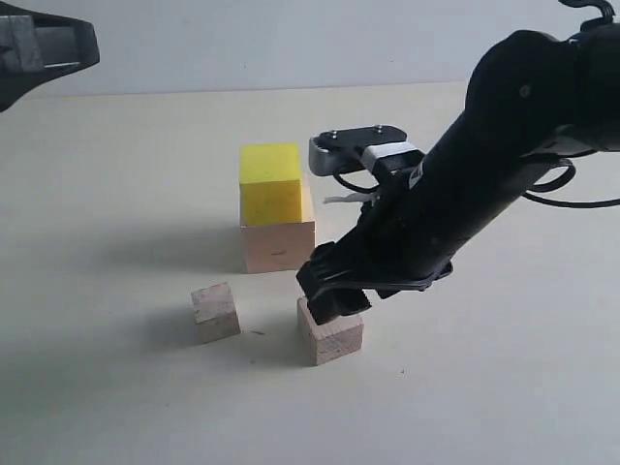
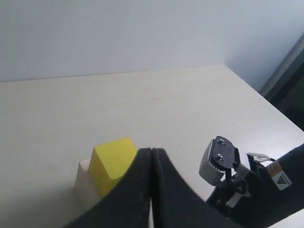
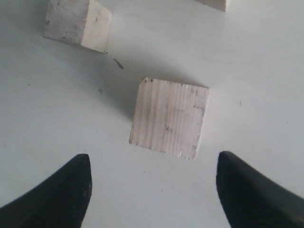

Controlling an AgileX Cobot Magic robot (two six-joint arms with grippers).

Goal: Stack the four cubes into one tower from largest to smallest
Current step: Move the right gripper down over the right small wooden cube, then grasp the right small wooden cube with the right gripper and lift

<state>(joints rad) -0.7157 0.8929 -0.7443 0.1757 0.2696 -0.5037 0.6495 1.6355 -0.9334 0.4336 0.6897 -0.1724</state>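
Bright yellow cube (image 1: 270,182) sits on larger pale wood cube (image 1: 279,246). Mid-size greyish bare-wood cube (image 1: 332,337), grain visible, lies on the table under right gripper (image 1: 334,300), fingers spread wide. Smallest greyish wood cube (image 1: 215,312) lies nearby, apart. Left gripper (image 2: 152,159) closed, empty. Arm sticker (image 2: 280,178): warning triangle, text unreadable.

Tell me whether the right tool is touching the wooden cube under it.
Apart. In the right wrist view the right tool is open, and bare table shows between each finger and the cube.
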